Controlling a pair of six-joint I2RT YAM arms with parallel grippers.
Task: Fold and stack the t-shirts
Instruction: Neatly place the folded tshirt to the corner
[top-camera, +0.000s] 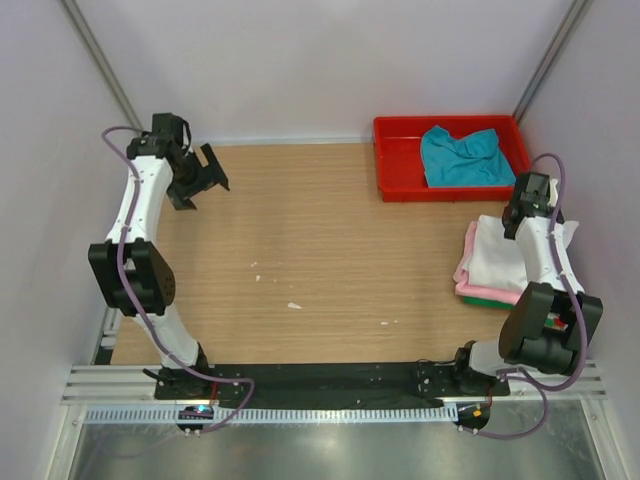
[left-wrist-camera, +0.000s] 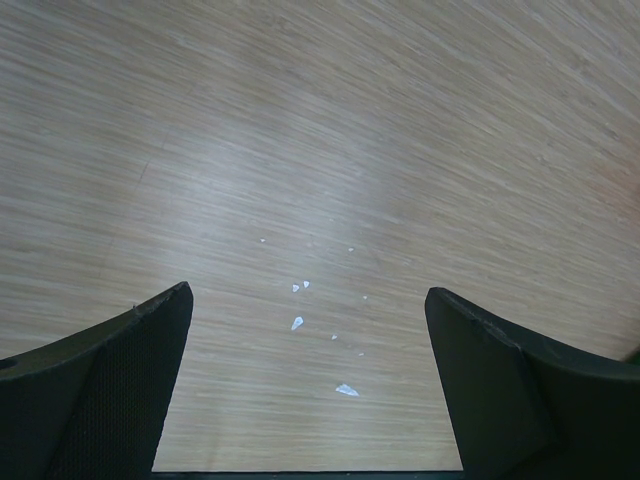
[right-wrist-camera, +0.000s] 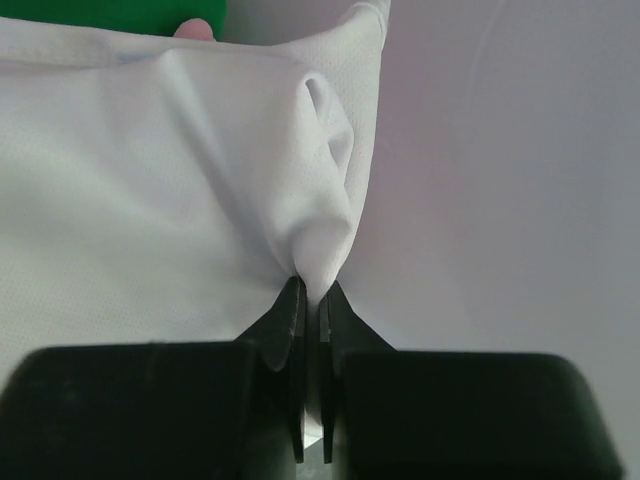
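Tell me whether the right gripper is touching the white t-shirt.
Touching. The right wrist view shows the right gripper shut on a pinched fold of the white t-shirt, with the cloth drawn up between its fingertips.

Red plastic tray (top-camera: 398, 165) at far right corner of wood-grain surface (top-camera: 330, 230). Small white flecks (top-camera: 293, 305) scattered near centre of surface, well apart from tray. White enclosure walls (top-camera: 300, 60) on three sides.

Middle of the counter (top-camera: 330, 250) is lying wide open for passing; red tray (top-camera: 400, 160) is blocking the far right, stacked t-shirts (top-camera: 495, 262) crowding the right wall (top-camera: 612, 200).
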